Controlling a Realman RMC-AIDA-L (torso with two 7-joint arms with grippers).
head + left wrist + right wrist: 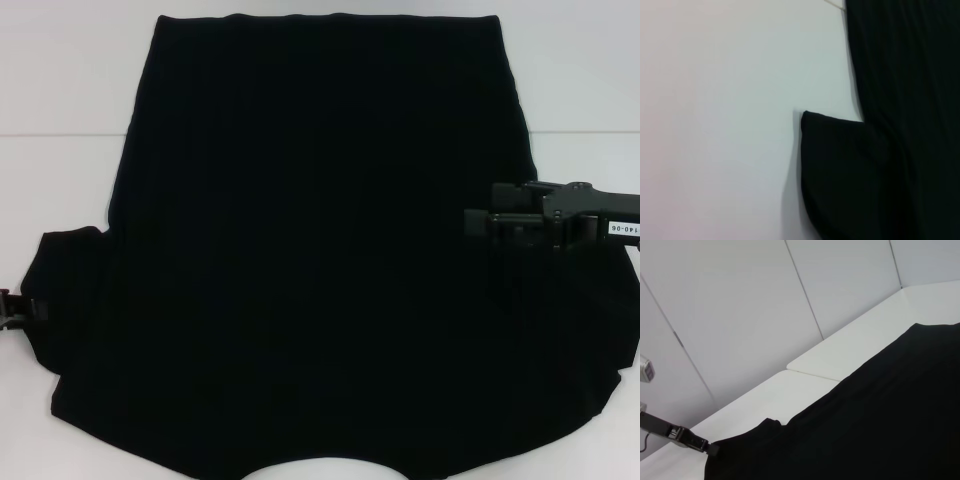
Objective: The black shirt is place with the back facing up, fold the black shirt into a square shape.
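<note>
Across most of the head frame, I see the black shirt (320, 260) lying flat on the white table (60, 90), plain side up, its neckline at the bottom edge and hem toward the top. One short sleeve (65, 290) sticks out at middle left. My left gripper (10, 310) sits at that sleeve's outer edge, at the far left of the frame; I cannot tell whether its claw is open or closed. My right gripper (478, 222) hovers over the shirt's right side, middle right of frame, and it is open.
</note>
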